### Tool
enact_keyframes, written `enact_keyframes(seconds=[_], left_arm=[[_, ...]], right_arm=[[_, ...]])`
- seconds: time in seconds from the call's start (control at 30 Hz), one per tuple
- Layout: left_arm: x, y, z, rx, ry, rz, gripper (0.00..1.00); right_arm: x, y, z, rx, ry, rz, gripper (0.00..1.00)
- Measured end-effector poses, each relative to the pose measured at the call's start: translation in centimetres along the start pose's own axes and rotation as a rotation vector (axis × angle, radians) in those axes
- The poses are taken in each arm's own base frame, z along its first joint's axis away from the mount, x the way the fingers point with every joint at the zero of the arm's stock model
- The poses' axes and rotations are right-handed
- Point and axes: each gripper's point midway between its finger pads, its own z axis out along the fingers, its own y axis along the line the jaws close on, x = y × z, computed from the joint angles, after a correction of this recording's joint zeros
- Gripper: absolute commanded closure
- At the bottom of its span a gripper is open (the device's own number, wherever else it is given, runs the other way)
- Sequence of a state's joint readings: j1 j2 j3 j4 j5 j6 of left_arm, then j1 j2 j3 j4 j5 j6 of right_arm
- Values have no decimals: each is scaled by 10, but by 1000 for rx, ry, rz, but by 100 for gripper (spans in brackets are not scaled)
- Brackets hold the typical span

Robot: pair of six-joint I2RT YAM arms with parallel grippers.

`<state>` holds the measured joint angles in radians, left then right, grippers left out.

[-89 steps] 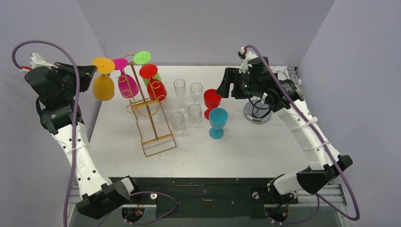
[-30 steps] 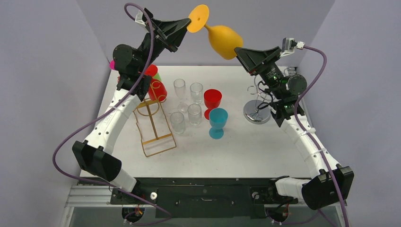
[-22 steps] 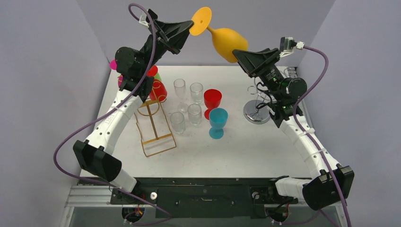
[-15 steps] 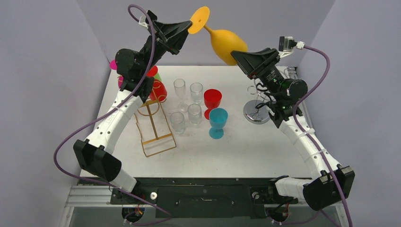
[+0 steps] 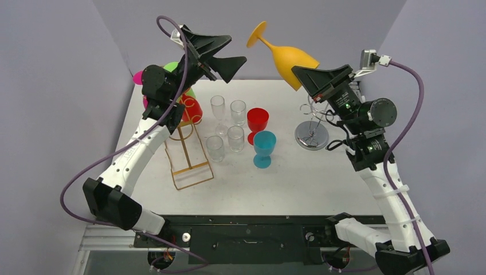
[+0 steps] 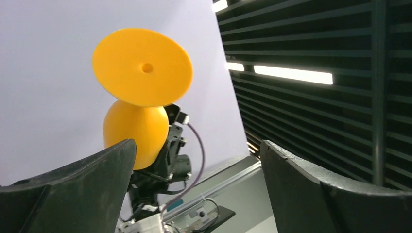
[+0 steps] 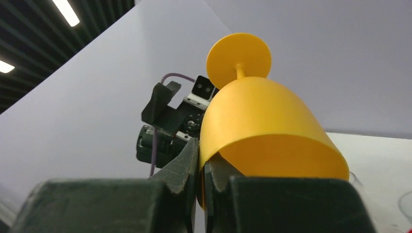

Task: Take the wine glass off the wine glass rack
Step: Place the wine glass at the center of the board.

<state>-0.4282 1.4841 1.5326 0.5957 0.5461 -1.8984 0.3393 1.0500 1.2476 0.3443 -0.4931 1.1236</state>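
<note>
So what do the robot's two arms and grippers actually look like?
The left arm and right arm have white links with black joints. The left gripper and right gripper each have two broad black tapering fingers. A loose purple cable trails along each arm.

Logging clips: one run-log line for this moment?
orange glass: aloft, off rack | right jaws: shut on its rim | left jaws: open, empty

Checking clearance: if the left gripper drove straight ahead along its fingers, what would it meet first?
Probably the round foot of the orange plastic wine glass, held by the right gripper; depth is unclear.
</note>
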Motion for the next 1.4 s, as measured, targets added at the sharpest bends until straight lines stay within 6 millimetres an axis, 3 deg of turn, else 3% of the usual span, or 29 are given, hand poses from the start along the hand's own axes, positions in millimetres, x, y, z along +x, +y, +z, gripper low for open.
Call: enact_keyframes(seconds=[0.23, 0.37, 0.43, 0.57, 0.7, 0.83, 1.1, 1.27, 1.4], left_arm=[[-10, 23, -22, -192, -81, 232, 4], [-29, 40, -41, -367, -153, 409, 4], [-35, 45, -52, -448, -177, 500, 4], [-41, 44, -79, -587, -221, 659, 4], [-45, 25, -99, -673, -269, 794, 4], [-48, 1, -116, -722, -324, 907, 4], [-56, -36, -134, -765, -398, 1025, 4], [-60, -36, -140, -793, -406, 1042, 4], [-65, -31, -143, -818, -405, 1044, 4]], right_arm=[[-11, -10, -19, 234, 23, -93, 100], [-1, -31, -28, 403, 99, -135, 100], [19, -39, -30, 469, 178, -151, 100], [81, -68, -42, 604, 408, -188, 100], [135, -100, -60, 737, 617, -248, 100], [176, -120, -76, 811, 787, -302, 100], [228, -118, -78, 787, 970, -379, 100], [254, -127, -80, 789, 1048, -407, 100], [258, -136, -83, 819, 1066, -421, 100]])
